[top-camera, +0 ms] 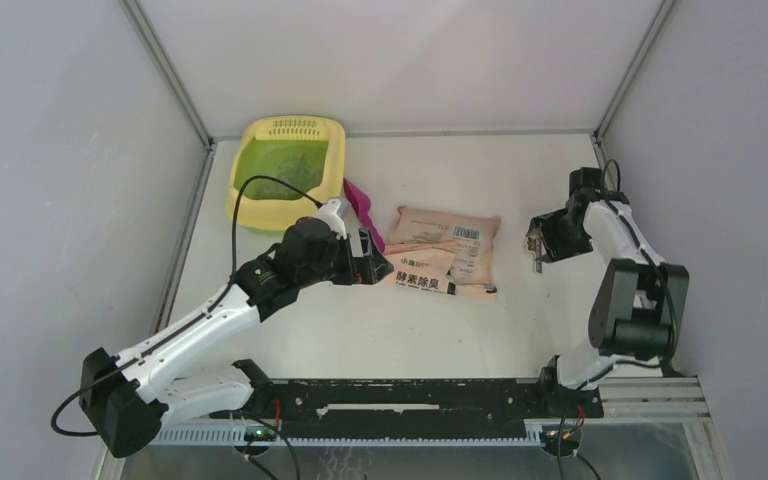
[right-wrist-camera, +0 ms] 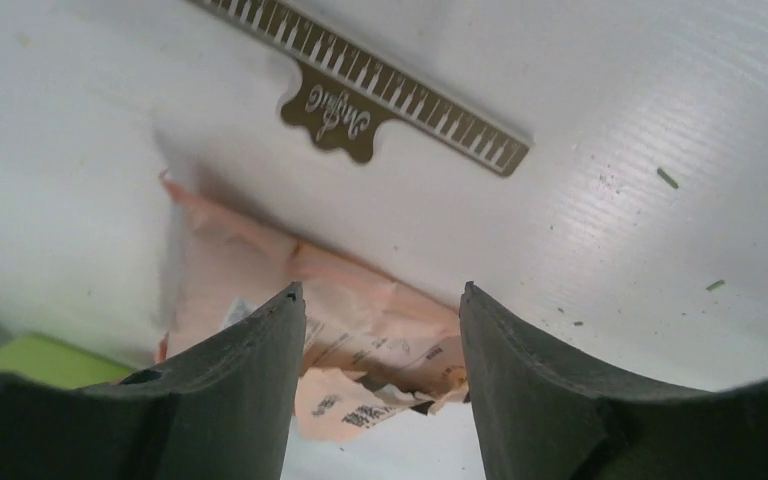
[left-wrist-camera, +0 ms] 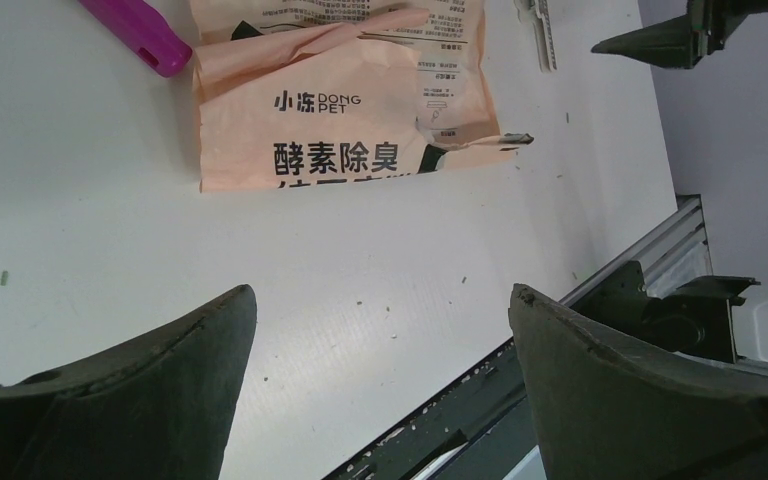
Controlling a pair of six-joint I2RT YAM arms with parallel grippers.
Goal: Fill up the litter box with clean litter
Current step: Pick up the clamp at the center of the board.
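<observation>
At the far left of the table, top view: the litter box holds the clean litter. The left gripper hangs nearer and to its right, at the edge of the peach bag; the right gripper is well apart, past the bag.
Left wrist view: fingers spread wide over bare table, with the bag and a magenta scoop ahead.
Right wrist view: fingers apart beside the bag, near a metal strip.
</observation>
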